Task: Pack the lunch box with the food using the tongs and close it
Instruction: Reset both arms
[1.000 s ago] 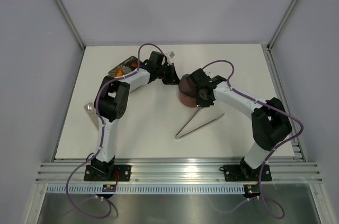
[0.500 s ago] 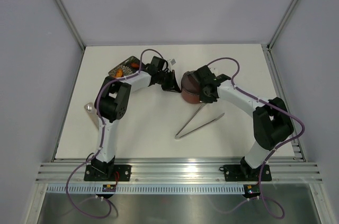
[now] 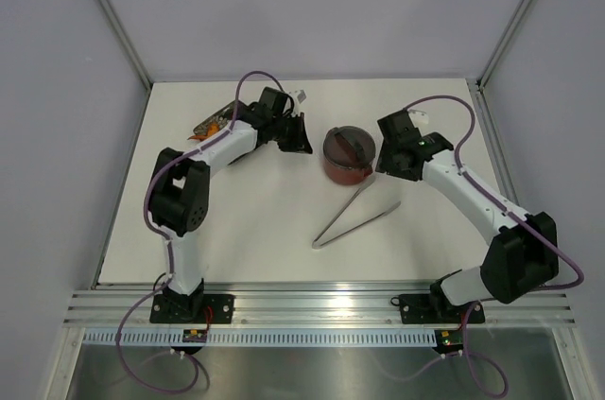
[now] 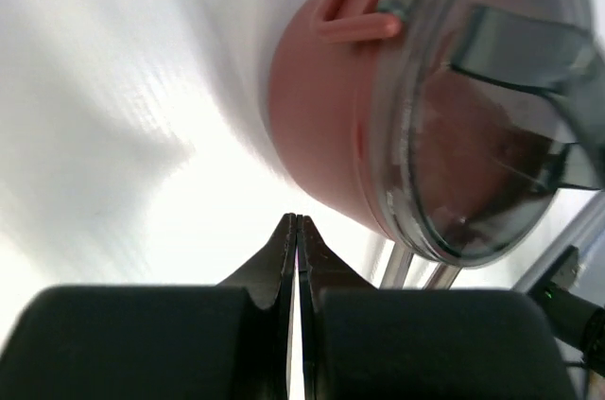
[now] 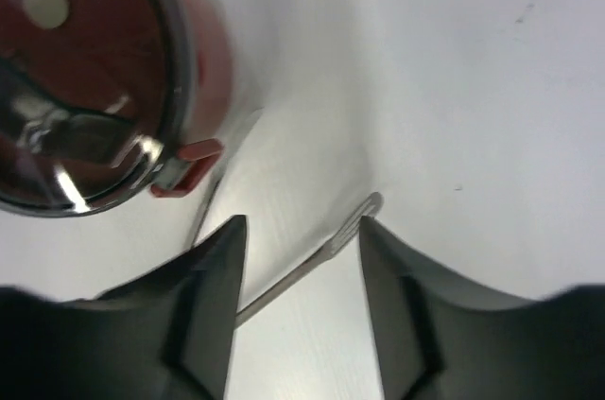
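Dark-red round pot w/ small side lugs, the lunch box, stands just off table centre toward 1 o'clock in the top view. A clear lid w/ a dark handle across it sits on top. Through the left wrist cam we see that lid seated on the rim, one lug sticking out beside it.

The long slim silver metal tongs lie flat on the white table at 6 o'clock of the pot. The joined end points to 7 o'clock and the two arms fan out toward the pot. One tip lies near its base; touching or not, we can't tell.

The left gripper is at 9 o'clock of the pot, apart from it, fingers pressed together, nothing between them. The right gripper is at 3 o'clock of the pot, just beside it. Its fingers are spread and hold nothing; between them we see bare table and a tong arm.

A black rect. tray sits toward the table's 10 o'clock corner, partly hidden by the left arm. Orange-red toy bits, the food, show on it.
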You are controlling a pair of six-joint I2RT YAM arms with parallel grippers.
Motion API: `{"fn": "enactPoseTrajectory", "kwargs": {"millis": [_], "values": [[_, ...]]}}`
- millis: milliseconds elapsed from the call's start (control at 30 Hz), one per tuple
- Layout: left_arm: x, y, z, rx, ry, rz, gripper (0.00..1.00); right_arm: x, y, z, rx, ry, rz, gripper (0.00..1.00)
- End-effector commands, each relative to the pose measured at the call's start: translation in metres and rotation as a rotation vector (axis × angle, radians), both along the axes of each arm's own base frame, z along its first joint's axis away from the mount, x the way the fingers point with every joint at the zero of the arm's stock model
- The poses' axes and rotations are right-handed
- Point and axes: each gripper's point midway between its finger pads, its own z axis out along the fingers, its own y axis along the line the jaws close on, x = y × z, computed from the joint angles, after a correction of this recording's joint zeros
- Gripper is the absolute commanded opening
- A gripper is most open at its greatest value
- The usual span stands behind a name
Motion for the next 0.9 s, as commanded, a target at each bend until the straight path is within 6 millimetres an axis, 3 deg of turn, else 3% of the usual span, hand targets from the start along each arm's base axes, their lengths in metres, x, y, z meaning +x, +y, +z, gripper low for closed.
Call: {"fn": "enactPoseTrajectory", "kwargs": {"millis": [0, 33, 100, 167, 233, 267, 367, 533, 600, 700, 867], "values": [[0.003, 0.032, 0.029, 0.095, -0.100, 0.084, 0.00, -0.008, -0.042, 0.011, -0.055, -0.020, -0.156, 0.62], [0.002, 0.040, 0.043, 0.096, -0.122, 0.108, 0.00, -0.009, -0.049, 0.012, -0.065, -0.018, -0.182, 0.77], [-0.004, 0.054, 0.045, 0.130, -0.128, 0.151, 0.00, -0.010, -0.064, 0.016, -0.053, -0.030, -0.257, 0.88], [-0.011, 0.067, 0.059, 0.147, -0.156, 0.187, 0.01, -0.011, -0.074, 0.019, -0.050, -0.034, -0.304, 0.96], [-0.018, 0.076, 0.068, 0.157, -0.165, 0.216, 0.10, -0.011, -0.086, 0.022, -0.030, -0.055, -0.365, 0.99], [-0.022, 0.082, 0.084, 0.151, -0.201, 0.232, 0.12, -0.012, -0.089, 0.024, -0.021, -0.065, -0.389, 1.00], [-0.036, 0.095, 0.088, 0.163, -0.215, 0.265, 0.22, -0.014, -0.100, 0.029, -0.010, -0.087, -0.435, 1.00], [-0.062, 0.111, 0.115, 0.141, -0.262, 0.304, 0.41, -0.020, -0.116, 0.037, -0.044, -0.134, -0.495, 0.99], [-0.070, 0.120, 0.130, 0.130, -0.304, 0.331, 0.55, -0.022, -0.120, 0.041, -0.054, -0.150, -0.504, 0.99], [-0.081, 0.130, 0.136, 0.132, -0.330, 0.357, 0.64, -0.023, -0.125, 0.046, -0.074, -0.176, -0.513, 0.99], [-0.098, 0.142, 0.151, 0.117, -0.377, 0.382, 0.67, -0.026, -0.128, 0.047, -0.077, -0.195, -0.519, 0.99]]}}
